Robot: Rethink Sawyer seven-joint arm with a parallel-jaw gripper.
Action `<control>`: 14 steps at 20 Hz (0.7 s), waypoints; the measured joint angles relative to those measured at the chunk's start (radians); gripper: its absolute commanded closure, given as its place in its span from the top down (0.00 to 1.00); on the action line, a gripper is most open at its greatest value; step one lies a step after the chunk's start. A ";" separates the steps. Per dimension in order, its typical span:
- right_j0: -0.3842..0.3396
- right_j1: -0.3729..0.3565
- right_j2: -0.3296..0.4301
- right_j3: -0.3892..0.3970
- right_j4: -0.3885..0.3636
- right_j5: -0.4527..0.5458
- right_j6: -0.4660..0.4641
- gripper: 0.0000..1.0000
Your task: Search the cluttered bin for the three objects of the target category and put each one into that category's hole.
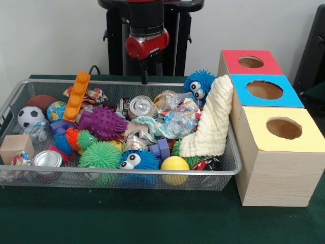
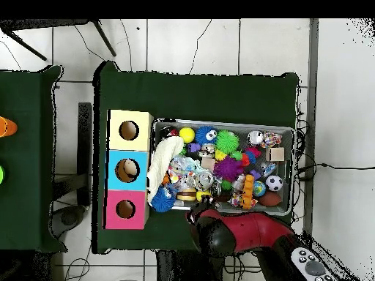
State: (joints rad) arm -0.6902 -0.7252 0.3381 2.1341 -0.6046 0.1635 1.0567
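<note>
The silver wire-mesh bin sits on the green table, packed with toys; it also shows in the overhead view. In it are drink cans, a purple spiky ball, a green spiky ball, a blue fuzzy ball with eyes, a yellow ball, a soccer ball and an orange brick. Beside the bin stand three boxes with holes: red, blue and yellow. My gripper hangs above the bin's far rim, holding nothing I can see. In the overhead view it is at the bin's lower edge.
A cream knitted cloth leans against the bin's wall on the box side. A wooden cube lies at the opposite end. Crumpled clear plastic fills the middle. A second green table stands beyond the boxes.
</note>
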 measured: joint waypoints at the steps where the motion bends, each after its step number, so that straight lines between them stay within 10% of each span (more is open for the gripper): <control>1: 0.003 0.024 -0.015 -0.012 0.000 -0.028 0.000 1.00; 14: 0.089 0.135 -0.147 -0.082 0.001 -0.169 0.000 1.00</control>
State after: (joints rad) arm -0.6013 -0.5905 0.1912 2.0523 -0.6040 -0.0060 1.0567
